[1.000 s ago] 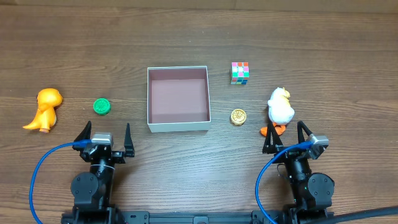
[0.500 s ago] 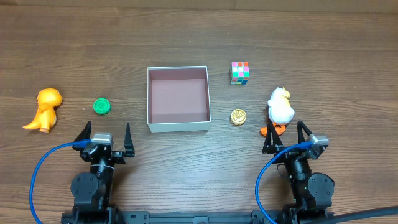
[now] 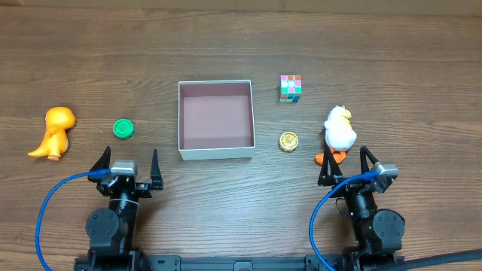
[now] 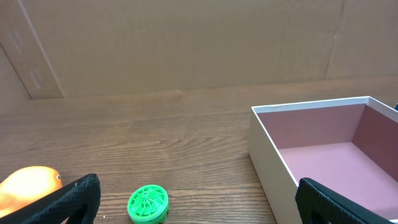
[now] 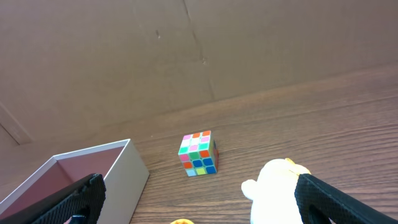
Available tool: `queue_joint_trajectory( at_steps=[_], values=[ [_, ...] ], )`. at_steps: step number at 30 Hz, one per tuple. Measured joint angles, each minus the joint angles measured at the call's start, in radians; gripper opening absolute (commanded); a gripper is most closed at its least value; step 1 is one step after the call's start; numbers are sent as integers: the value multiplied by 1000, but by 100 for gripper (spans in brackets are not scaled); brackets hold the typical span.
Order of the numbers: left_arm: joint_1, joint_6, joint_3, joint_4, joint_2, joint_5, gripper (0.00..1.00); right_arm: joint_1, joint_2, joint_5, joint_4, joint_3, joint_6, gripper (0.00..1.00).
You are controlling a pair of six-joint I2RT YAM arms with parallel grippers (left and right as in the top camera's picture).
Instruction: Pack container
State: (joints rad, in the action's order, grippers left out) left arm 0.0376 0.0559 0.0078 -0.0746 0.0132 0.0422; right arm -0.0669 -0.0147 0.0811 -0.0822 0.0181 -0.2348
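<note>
We see both arms folded low at the near edge of the counter [image 3: 226, 45], their wrists level and aimed toward the far side. The left pincer [image 3: 128, 156] is spread wide with nothing between its jaws. The right pincer [image 3: 345, 158] is just as wide and also grips nothing, and it is turned a little to the left.

Just beyond the right pincer stands a white duck [image 3: 340, 129], its orange feet close to the fingertips. A gold disc [image 3: 288, 141] lies left of the duck. Beyond the left pincer a green disc [image 3: 123, 129] lies flat, and an orange dinosaur [image 3: 54, 132] sits farther left.

The container [image 3: 215, 153] rests mid-counter between the two discs, open side up, with only its pinkish floor showing inside. A coloured cube [image 3: 290, 87] sits farthest out, off the container's far right corner.
</note>
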Motion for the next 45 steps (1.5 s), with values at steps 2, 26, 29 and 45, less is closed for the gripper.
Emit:
queue_joint_trajectory(
  at_steps=[2,26,29,45],
  values=[
    [0,0,0,0,0,0,100,0,0,0,0,0,0,100],
    [0,0,0,0,0,0,100,0,0,0,-1,0,0,100],
    [0,0,0,0,0,0,100,0,0,0,0,0,0,100],
    [0,0,0,0,0,0,100,0,0,-75,0,0,0,100]
  ],
)
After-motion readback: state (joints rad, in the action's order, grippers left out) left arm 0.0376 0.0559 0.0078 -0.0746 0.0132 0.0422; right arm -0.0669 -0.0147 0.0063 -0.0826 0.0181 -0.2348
